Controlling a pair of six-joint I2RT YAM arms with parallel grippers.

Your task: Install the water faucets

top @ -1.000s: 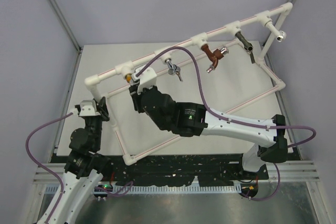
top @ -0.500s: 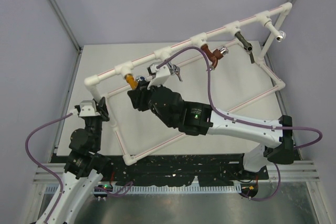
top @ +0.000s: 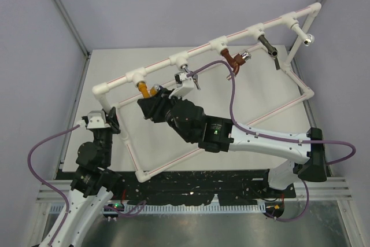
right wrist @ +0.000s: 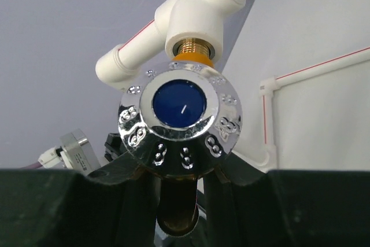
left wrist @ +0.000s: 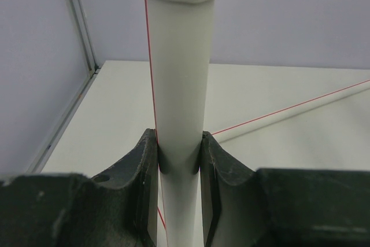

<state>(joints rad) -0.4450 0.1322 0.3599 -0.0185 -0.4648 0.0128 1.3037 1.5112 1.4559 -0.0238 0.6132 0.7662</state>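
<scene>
The dark fingers [right wrist: 124, 172] of the right gripper [right wrist: 176, 169] stand close either side of the small orange-yellow metal tap [right wrist: 179, 114], just under its silver round knob with the blue centre. They look pressed to its body, though the knob hides the contact itself. The tap hangs from the white plastic tee fitting [right wrist: 191, 24] at the left end of the white pipe frame [top: 202, 50]. A band of brass thread shows between its orange collar and the tee.

Over on the near left, the left gripper [left wrist: 179, 154] is clamped on an upright white pipe [left wrist: 179, 73] of the same frame, both pads tight on it.

I'd say the tap is being screwed in, and that bare thread suggests it isn't fully home. The next move calls for more turns about the thread's axis, kept square to the tee so it doesn't cross-thread, while the left arm braces the frame.

Further right along the rail hang a silver tap [top: 191, 76], a reddish-brown tap [top: 234, 62] and a dark tap [top: 272, 47].
</scene>
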